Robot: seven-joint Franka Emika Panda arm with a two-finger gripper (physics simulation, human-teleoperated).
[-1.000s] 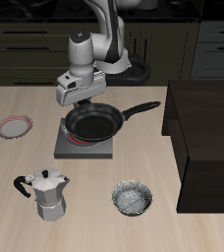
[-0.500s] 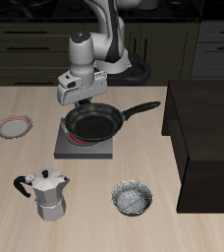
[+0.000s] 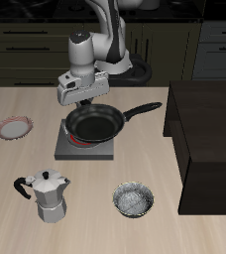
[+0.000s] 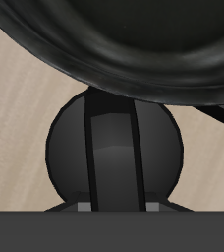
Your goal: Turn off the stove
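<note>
The stove (image 3: pixel 73 149) is a flat grey square plate in the middle of the table, with a red glow under the black frying pan (image 3: pixel 95 123) that sits on it. My gripper (image 3: pixel 73 111) hangs low at the stove's far edge, beside the pan's rim. In the wrist view the round dark knob (image 4: pixel 70 148) fills the middle, just below the pan's rim (image 4: pixel 134 59). My gripper (image 4: pixel 114 208) has its two grey fingertips (image 4: pixel 83 208) tight against either side of the knob's raised ridge. The knob is mostly hidden behind the pan in the exterior view.
A large dark brown cabinet block (image 3: pixel 206 139) stands beside the stove, near the pan's handle. A silver moka pot (image 3: pixel 50 193) and a grey bowl (image 3: pixel 134 199) stand near the table's front edge. A small plate (image 3: pixel 13 127) lies at the left side.
The arm and hand have shifted very slightly at the stove's far edge. The pan, the stove and everything else stay where they were.
</note>
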